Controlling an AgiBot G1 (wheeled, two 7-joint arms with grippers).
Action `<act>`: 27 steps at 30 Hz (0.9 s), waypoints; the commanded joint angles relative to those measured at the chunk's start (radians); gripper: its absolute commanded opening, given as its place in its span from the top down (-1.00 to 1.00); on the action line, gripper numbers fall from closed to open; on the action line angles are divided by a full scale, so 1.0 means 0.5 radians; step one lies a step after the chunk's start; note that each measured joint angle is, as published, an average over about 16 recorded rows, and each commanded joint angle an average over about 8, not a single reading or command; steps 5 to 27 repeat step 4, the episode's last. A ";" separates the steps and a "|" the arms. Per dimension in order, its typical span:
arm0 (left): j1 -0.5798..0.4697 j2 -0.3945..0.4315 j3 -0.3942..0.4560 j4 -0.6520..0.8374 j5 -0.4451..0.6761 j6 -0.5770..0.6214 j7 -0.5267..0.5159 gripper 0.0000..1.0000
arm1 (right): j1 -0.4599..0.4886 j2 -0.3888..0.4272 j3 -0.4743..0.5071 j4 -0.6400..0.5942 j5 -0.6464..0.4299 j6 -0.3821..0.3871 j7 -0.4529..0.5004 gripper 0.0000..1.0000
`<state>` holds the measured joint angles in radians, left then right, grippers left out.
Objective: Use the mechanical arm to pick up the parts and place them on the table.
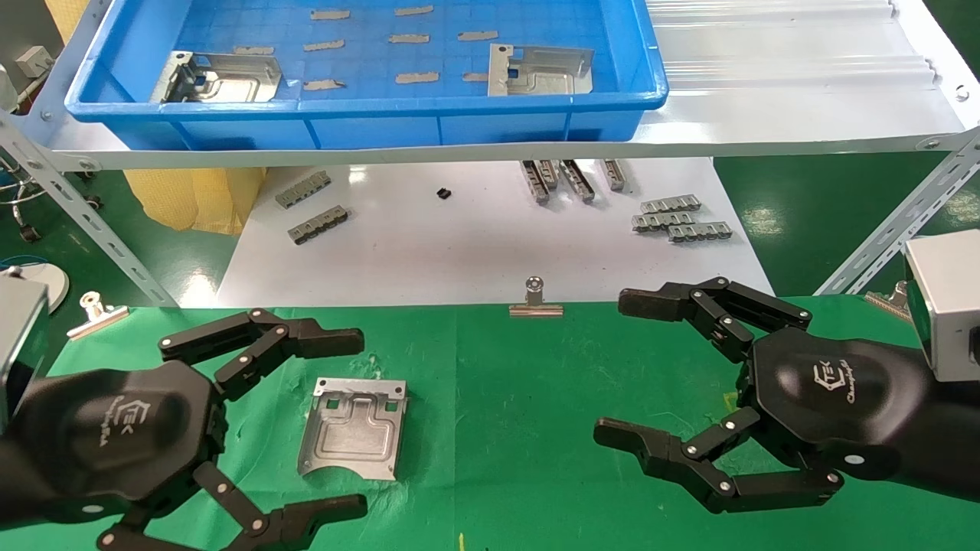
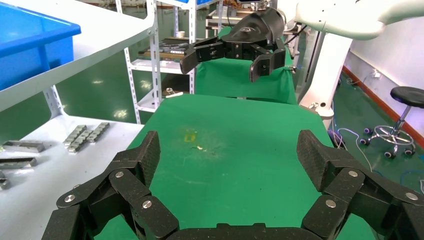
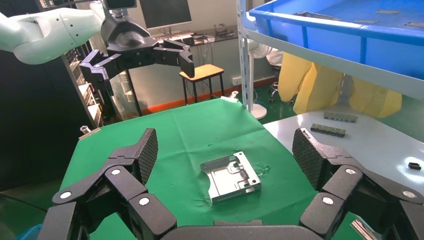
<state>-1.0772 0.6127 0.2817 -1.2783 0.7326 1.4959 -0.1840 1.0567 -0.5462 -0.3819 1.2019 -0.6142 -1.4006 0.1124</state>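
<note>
One silver stamped part point(image 1: 354, 438) lies flat on the green-clothed table point(image 1: 521, 459), and it also shows in the right wrist view point(image 3: 231, 176). Two more parts point(image 1: 218, 76) point(image 1: 540, 70) lie in the blue tray point(image 1: 367, 107) on the shelf. My left gripper point(image 1: 348, 425) is open and empty, hovering with its fingers well above the table. Its wrist view point(image 2: 230, 150) shows only cloth between the fingers. My right gripper point(image 1: 612, 367) point(image 3: 227, 150) is open and empty, to the right of the part and facing it.
A glossy white board point(image 1: 459, 252) behind the cloth carries grey toothed strips point(image 1: 314, 214) point(image 1: 681, 218). Binder clips point(image 1: 536, 300) point(image 1: 96, 310) pin the cloth's far edge. Slanted shelf braces point(image 1: 84, 214) point(image 1: 903, 222) stand at both sides, and the shelf overhangs the board.
</note>
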 commanded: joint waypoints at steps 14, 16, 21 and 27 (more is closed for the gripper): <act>0.000 0.000 0.000 0.000 0.000 0.000 0.000 -1.00 | 0.000 0.000 0.000 0.000 0.000 0.000 0.000 -1.00; 0.000 0.000 0.000 0.000 0.000 0.000 0.000 -1.00 | 0.000 0.000 0.000 0.000 0.000 0.000 0.000 -1.00; 0.000 0.000 0.000 0.000 0.000 0.000 0.000 -1.00 | 0.000 0.000 0.000 0.000 0.000 0.000 0.000 -1.00; 0.000 0.000 0.000 0.000 0.000 0.000 0.000 -1.00 | 0.000 0.000 0.000 0.000 0.000 0.000 0.000 -1.00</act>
